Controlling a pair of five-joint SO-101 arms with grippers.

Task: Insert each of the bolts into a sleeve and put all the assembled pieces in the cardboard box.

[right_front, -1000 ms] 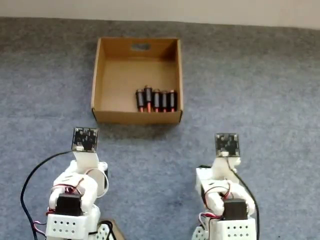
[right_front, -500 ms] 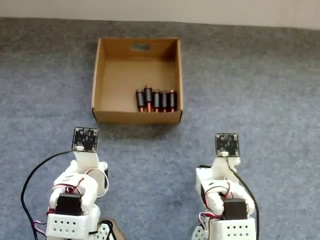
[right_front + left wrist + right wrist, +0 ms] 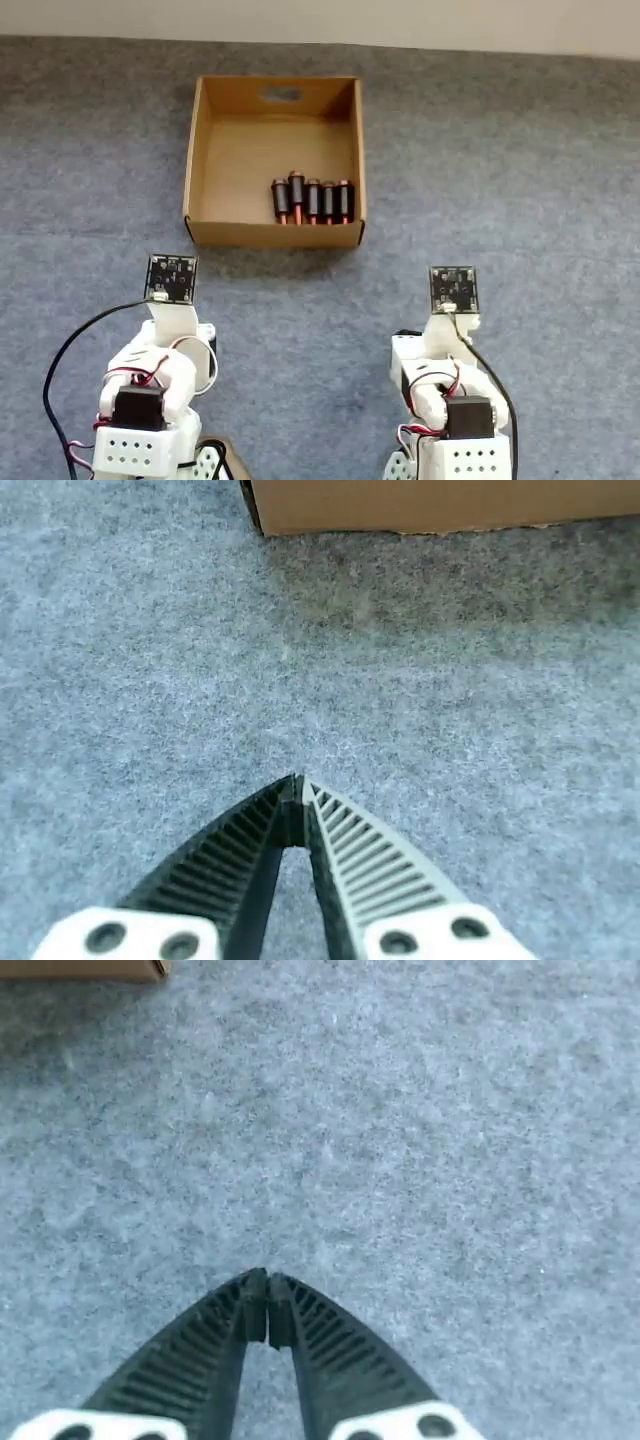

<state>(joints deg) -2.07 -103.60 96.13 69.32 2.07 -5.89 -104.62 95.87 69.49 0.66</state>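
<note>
The cardboard box (image 3: 205,160) stands open on the grey carpet at the upper middle of the high view. Several black sleeves with copper bolts in them (image 3: 312,200) lie side by side near its front right corner. Both arms are folded back at the near edge, the left arm (image 3: 165,345) and the right arm (image 3: 450,350), well short of the box. My left gripper (image 3: 299,783) is shut with nothing in it, above bare carpet, with the box's front wall (image 3: 440,505) ahead. My right gripper (image 3: 266,1282) is shut and holds nothing, with a box corner (image 3: 85,970) far off.
Grey carpet covers the whole table. A pale wall strip (image 3: 320,20) runs along the far edge. A black cable (image 3: 60,370) loops beside the left arm's base.
</note>
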